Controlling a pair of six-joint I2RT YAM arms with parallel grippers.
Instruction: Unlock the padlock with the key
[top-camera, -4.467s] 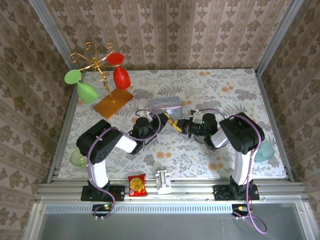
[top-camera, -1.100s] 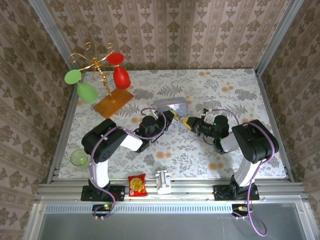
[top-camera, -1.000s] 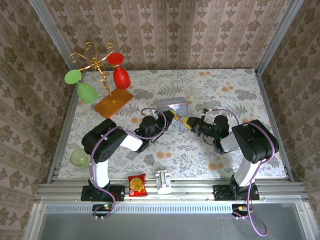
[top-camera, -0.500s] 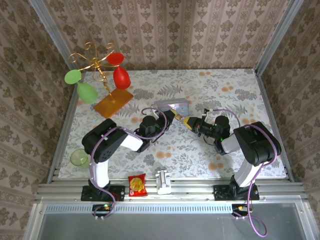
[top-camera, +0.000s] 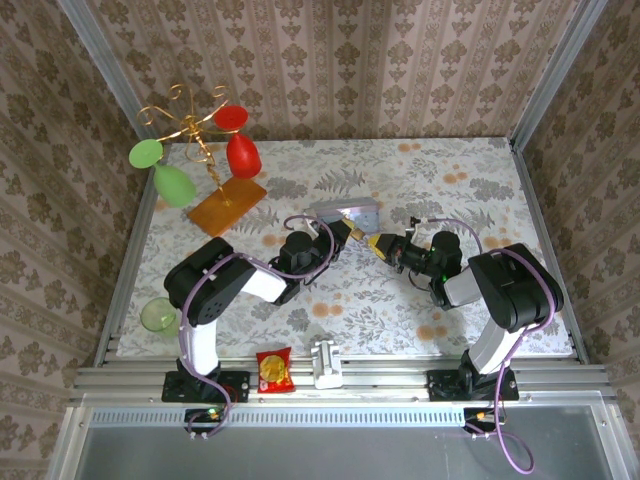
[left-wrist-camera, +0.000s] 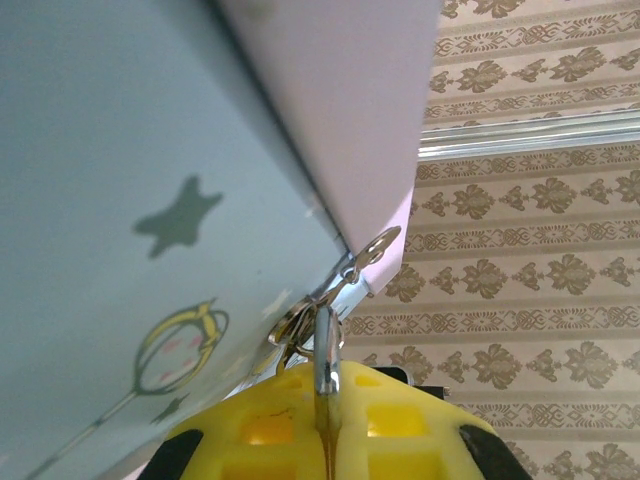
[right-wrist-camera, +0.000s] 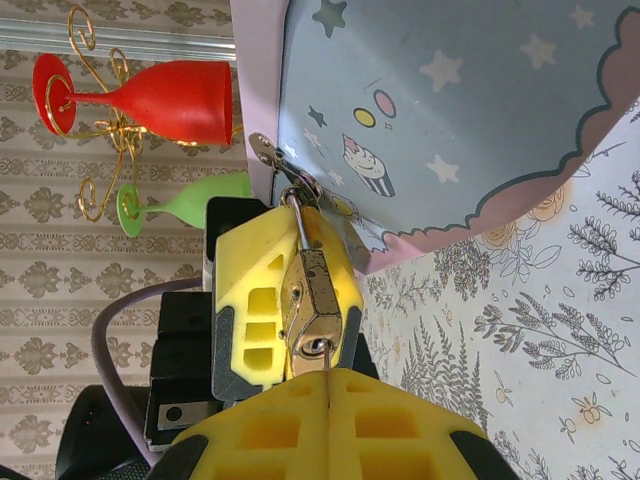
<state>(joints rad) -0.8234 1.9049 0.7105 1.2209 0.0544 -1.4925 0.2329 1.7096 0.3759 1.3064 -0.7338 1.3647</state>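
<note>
The small brass padlock (right-wrist-camera: 316, 296) is clamped between the yellow fingers of my left gripper (left-wrist-camera: 326, 392), which is shut on it. Its silver shackle (left-wrist-camera: 325, 345) runs up through the hasp of the pale blue cartoon tin (right-wrist-camera: 450, 120). My right gripper (right-wrist-camera: 328, 378) is shut on the key (right-wrist-camera: 326, 358), whose thin blade reaches the keyhole on the padlock's end face. From above, the left gripper (top-camera: 342, 231) and right gripper (top-camera: 379, 243) meet tip to tip just in front of the tin (top-camera: 345, 211). The key's head is hidden inside the right fingers.
A gold stand (top-camera: 200, 140) with red and green glasses stands on an orange base at the back left. A green cup (top-camera: 155, 315) sits at the left edge. A red snack packet (top-camera: 274, 370) and a white block (top-camera: 327, 362) lie on the near rail.
Since 4.5 s ago both grippers and the tin have shifted a little right. Over the last second the tin has barely moved, and the grippers have stayed tip to tip.
</note>
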